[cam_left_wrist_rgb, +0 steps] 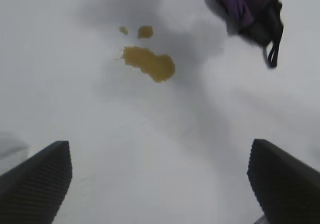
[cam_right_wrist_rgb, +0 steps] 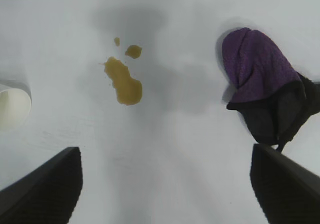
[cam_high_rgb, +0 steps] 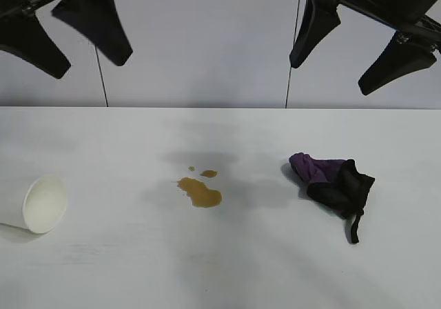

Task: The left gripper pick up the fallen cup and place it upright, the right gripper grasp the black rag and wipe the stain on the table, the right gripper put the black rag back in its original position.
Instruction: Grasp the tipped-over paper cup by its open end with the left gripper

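The white paper cup (cam_high_rgb: 43, 204) lies on its side at the table's left edge, mouth facing the camera; its rim shows in the right wrist view (cam_right_wrist_rgb: 12, 108). A brown stain (cam_high_rgb: 200, 192) (cam_left_wrist_rgb: 149, 63) (cam_right_wrist_rgb: 123, 81) with two small droplets sits mid-table. The black rag (cam_high_rgb: 334, 183) (cam_left_wrist_rgb: 252, 14) (cam_right_wrist_rgb: 267, 91), purple on one side with a black tail strip, lies right of the stain. My left gripper (cam_high_rgb: 93, 59) (cam_left_wrist_rgb: 160, 176) hangs open high above the table's left part. High above the rag, my right gripper (cam_high_rgb: 329, 74) (cam_right_wrist_rgb: 165, 181) is open too. Both hold nothing.
The white table (cam_high_rgb: 220, 267) runs back to a pale grey wall (cam_high_rgb: 200, 40) with two vertical seams. Bare tabletop lies between cup, stain and rag and along the near edge.
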`<act>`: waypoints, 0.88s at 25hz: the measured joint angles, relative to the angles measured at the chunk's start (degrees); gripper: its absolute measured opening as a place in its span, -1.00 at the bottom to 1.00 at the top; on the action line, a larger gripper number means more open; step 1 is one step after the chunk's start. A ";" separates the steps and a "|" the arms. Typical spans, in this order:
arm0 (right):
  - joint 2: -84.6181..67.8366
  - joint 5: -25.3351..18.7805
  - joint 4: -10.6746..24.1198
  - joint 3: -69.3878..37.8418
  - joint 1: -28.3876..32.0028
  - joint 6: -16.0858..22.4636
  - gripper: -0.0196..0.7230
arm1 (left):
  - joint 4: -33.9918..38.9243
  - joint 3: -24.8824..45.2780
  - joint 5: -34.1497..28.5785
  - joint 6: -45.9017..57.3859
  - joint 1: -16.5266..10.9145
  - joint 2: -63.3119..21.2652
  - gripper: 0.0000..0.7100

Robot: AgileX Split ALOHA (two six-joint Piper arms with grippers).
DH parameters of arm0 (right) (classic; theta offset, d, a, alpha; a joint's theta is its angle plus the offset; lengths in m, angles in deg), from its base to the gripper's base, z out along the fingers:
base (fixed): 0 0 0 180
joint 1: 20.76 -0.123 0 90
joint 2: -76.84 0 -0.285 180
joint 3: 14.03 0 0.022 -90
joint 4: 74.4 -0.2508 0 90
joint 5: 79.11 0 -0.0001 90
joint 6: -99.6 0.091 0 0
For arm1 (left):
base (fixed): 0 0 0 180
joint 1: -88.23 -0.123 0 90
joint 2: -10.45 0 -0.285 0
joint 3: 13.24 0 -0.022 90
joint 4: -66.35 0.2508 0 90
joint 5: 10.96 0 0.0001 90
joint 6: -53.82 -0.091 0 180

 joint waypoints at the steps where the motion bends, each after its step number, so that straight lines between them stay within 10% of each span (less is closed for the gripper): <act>1: 0.00 0.00 0.00 0.00 0.00 0.00 0.75 | 2.12 -0.54 -2.25 -4.00 0.00 0.00 0.93; 8: 0.00 0.06 0.00 0.00 0.00 -1.09 0.75 | 19.76 4.50 -9.48 -28.69 0.20 -0.10 0.93; 22: 0.00 0.01 -0.02 0.00 0.00 -3.47 0.75 | 13.22 20.45 18.75 -60.16 -1.56 -0.10 0.93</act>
